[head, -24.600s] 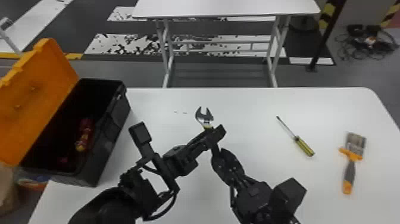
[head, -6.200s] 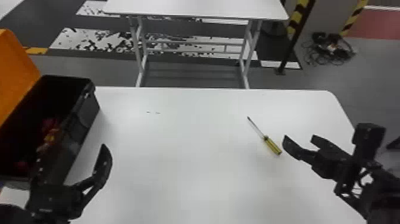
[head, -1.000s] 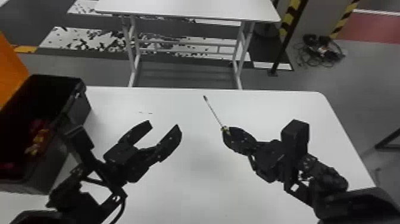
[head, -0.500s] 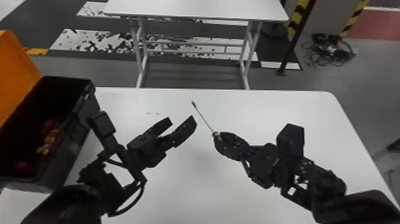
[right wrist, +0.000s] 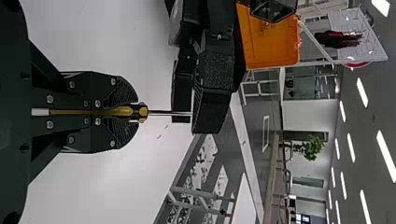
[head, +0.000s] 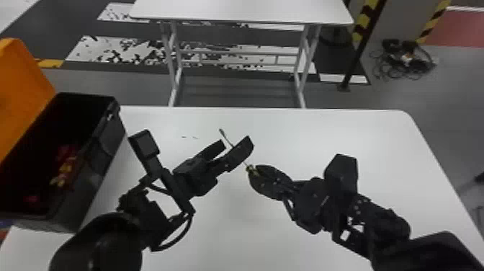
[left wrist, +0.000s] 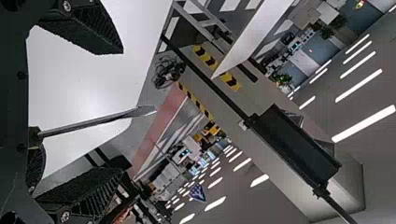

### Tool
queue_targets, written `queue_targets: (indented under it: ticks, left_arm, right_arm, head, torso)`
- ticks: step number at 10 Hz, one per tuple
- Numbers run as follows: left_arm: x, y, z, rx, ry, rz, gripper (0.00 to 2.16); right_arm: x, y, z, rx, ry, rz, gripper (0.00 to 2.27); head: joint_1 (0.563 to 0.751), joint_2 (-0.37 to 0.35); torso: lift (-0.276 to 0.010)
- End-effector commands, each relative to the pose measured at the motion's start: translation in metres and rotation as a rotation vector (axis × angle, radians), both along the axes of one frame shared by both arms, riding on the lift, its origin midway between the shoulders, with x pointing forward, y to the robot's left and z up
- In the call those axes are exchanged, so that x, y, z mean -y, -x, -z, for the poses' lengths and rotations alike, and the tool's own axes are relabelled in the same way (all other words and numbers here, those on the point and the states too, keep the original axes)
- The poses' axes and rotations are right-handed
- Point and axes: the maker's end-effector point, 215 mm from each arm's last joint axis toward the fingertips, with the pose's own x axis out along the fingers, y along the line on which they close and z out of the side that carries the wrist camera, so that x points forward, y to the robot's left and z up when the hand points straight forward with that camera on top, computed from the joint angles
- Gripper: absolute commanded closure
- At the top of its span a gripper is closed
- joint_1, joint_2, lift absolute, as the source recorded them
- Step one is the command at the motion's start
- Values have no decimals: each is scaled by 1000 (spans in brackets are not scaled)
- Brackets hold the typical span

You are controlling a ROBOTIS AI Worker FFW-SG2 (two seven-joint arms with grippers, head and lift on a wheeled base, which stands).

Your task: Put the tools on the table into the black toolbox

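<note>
Over the table, my right gripper (head: pixel 251 170) is shut on the yellow handle of the screwdriver (head: pixel 222 133). In the right wrist view the handle of the screwdriver (right wrist: pixel 122 111) lies between the closed fingers of my right gripper (right wrist: pixel 136 112). My left gripper (head: pixel 236 143) stands open, its two fingers on either side of the metal shaft. The left wrist view has the shaft of the screwdriver (left wrist: pixel 88 125) running between the spread fingers of my left gripper (left wrist: pixel 123 111). The black toolbox (head: pixel 92 180) is open at the left, with red and yellow items (head: pixel 65 169) inside.
The toolbox's orange lid (head: pixel 21 90) stands raised at the far left. The white table (head: pixel 324 133) has rounded far corners. Beyond it are a second white table (head: pixel 241 10) and a dark pole (head: pixel 360 54); cables (head: pixel 407 59) lie on the floor.
My right gripper has carried the screwdriver leftward. My open left gripper has moved right, and its fingers are now around the shaft. Earlier, the screwdriver lay on the table; a wrench and brush were also in view.
</note>
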Motion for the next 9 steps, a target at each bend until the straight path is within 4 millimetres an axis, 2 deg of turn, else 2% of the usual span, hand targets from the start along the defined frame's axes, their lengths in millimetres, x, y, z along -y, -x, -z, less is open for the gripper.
queue_targets:
  ticks: [1,3,4,6,7,9]
  left_arm:
    - [2,1,1,-7,-1,6,147]
    - [3,2,1,-2,-2,15,319]
    - [4,4,-2,8,3,27,569]
    - [3,5,-3,15,13,36,1686]
    - [8,11,5,-18,5,62,2125]
    - [6,13,6,-26,18,66,2135]
  right_arm:
    - [-2,1,0,0,-2,-3,2243]
    - [-2,1,0,-3,-2,-2,2240]
    - [0,0,0,-2,0,2,2240]
    - [0,0,0,-2,-1,3,2243]
    - [1,-1,0,-2,-2,4,2240]
    - [2,-1,0,-6,-6,9,2240]
  head:
    - [695,-29]
    - [695,-30]
    - [695,-31]
    - [695,-35]
    - [695,-35]
    - [695,-39]
  torso:
    - [-75]
    - [-75]
    - [-75]
    - [-75]
    - [-75]
    - [-75]
